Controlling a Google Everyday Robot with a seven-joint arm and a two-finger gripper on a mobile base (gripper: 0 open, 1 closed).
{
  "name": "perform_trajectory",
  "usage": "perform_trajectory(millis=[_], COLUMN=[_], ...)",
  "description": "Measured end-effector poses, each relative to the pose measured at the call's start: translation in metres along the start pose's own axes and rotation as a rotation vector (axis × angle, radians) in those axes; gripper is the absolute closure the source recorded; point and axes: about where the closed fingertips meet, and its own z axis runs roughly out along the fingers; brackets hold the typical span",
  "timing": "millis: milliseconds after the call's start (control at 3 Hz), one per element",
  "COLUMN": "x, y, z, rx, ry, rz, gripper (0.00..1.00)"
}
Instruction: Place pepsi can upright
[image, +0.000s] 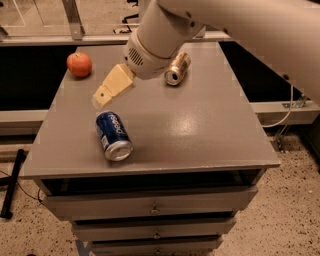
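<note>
Above pepsi can (114, 135) — gripper (102, 97), seemingly apart

This looks like a robotics lab or test bay in an office building, not a home. A plain grey drawer cabinet (210, 135) serves as the bench, standing on a speckled terrazzo floor (295, 210). A metal rail (50, 40) runs behind its far edge, with what look like rolling chair legs (131, 16) beyond (the office kind). A cable (282, 112) trails past the right edge. The robot's gripper (101, 96) hangs over the top, near the left edge.
</note>
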Motion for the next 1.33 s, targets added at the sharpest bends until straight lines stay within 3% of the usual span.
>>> perform_trajectory(millis=[667,1333], x=[0.004,0.01], y=[0.028,0.053], z=[0.054,0.08], rx=[0.065,0.173], ry=[0.149,0.295], rz=[0.131,0.171], gripper=[0.0,0.0])
